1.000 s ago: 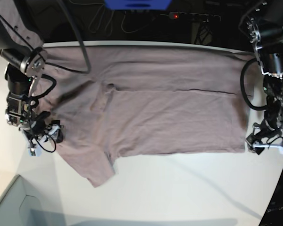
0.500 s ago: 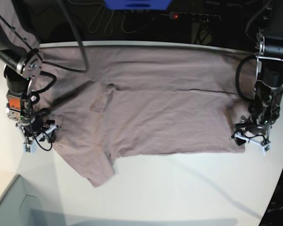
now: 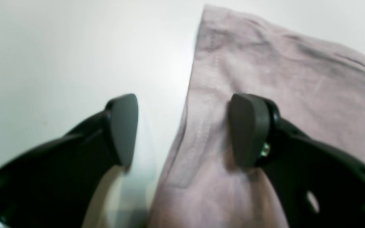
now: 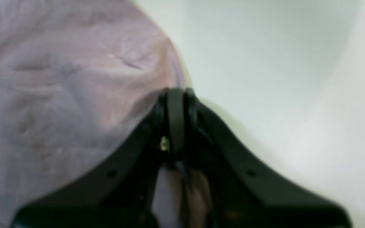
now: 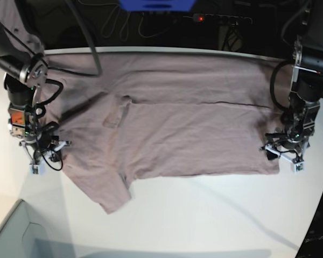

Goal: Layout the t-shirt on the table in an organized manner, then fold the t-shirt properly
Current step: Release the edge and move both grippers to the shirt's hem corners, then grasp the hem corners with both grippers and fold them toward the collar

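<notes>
— So where is the t-shirt (image 5: 172, 118) relative to you?

— Spread flat across the white bench (image 5: 204, 215), folded lengthwise. My left end effector (image 3: 182, 133) stands wide apart over the hem edge, one finger (image 3: 249, 129) on the cloth, the other on bare bench. My right end effector (image 4: 176, 120) is clamped together at the sleeve-side edge, with fabric pinched between its pads.

— And around it?

— Dark background beyond the far edge, with cables and a blue object (image 5: 156, 4); a grey box corner (image 5: 11, 236) near me.
</notes>
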